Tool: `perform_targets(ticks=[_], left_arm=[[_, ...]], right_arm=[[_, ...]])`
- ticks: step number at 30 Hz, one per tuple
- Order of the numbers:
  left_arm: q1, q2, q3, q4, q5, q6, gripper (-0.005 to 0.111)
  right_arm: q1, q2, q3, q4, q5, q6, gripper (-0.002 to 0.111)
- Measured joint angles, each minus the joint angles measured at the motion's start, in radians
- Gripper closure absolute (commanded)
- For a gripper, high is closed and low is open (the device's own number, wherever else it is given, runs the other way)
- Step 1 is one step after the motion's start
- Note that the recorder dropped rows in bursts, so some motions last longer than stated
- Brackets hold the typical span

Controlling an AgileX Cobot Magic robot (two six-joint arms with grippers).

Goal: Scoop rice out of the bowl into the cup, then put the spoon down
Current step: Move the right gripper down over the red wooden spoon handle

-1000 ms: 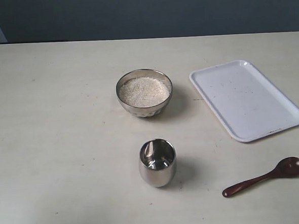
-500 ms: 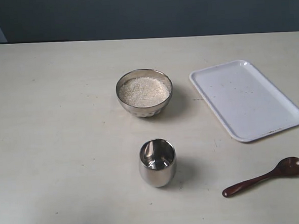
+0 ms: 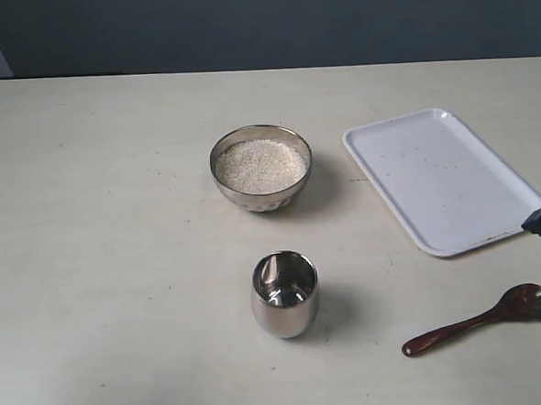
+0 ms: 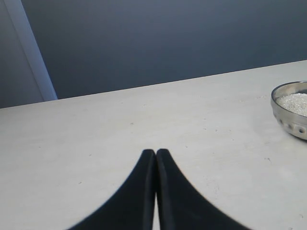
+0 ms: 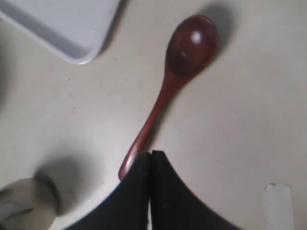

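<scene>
1. At mid-table in the exterior view you have the bowl (image 3: 267, 200), steel, wide and shallow, standing upright. It holds the rice (image 3: 260, 165), a pale granular heap that fills it close to the rim.
2. Nearer the camera than the bowl, and well apart from it, you have the cup (image 3: 286, 310). It is a rounded steel tumbler, upright, mouth up, with bright steel showing inside.
3. To the right of the cup you have the spoon (image 3: 462, 327), dark reddish-brown wood, lying flat on the table (image 3: 109, 267). Its hollow faces up, its oval head points toward the right edge of the view, and its handle end points back toward the cup.
4. To the right of the bowl you have a white tray (image 3: 444, 178), rectangular with rounded corners, set at an angle. Its near end sits close to the spoon's head without touching it.
5. Your right gripper (image 5: 149, 155) has its two dark fingers pressed together with nothing between them. In the right wrist view the tips appear right at the spoon's handle end; whether they touch it cannot be told. In the exterior view the gripper shows only as a dark shape at the right edge, overlapping the spoon's head.
6. Your left gripper (image 4: 155, 153) also has its fingers pressed together and holds nothing. It is over bare table, with the bowl well off to one side in its wrist view.
</scene>
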Motion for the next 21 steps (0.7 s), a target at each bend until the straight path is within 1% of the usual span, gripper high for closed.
perform_targets(ticks=[2,4,6,10,14,16,18,20,21], left_arm=[[0.0,0.0,0.0,0.0,0.0,0.0,0.106],[0.0,0.0,0.0,0.0,0.0,0.0,0.106],[0.0,0.0,0.0,0.0,0.0,0.0,0.106],[0.0,0.0,0.0,0.0,0.0,0.0,0.106],[0.0,0.0,0.0,0.0,0.0,0.0,0.106],[0.0,0.0,0.0,0.0,0.0,0.0,0.106],[0.0,0.0,0.0,0.0,0.0,0.0,0.106],[0.0,0.0,0.0,0.0,0.0,0.0,0.106],[0.0,0.0,0.0,0.0,0.0,0.0,0.106]], right_arm=[[0.055,0.021,0.007,-0.049,-0.038,0.085,0.109],[0.102,0.032,0.011,-0.057,-0.117,0.106,0.109],[0.134,0.037,0.011,-0.03,-0.238,0.115,0.109],[0.156,0.037,0.011,-0.006,-0.445,0.108,0.109],[0.158,0.037,0.011,-0.059,-0.568,0.076,0.109],[0.158,0.037,0.011,-0.049,-0.579,0.072,0.109],[0.158,0.044,0.011,-0.002,-0.529,0.077,0.108],[0.158,0.07,0.011,0.044,-0.424,0.075,0.102],[0.158,0.084,0.011,0.062,-0.37,0.061,0.096]])
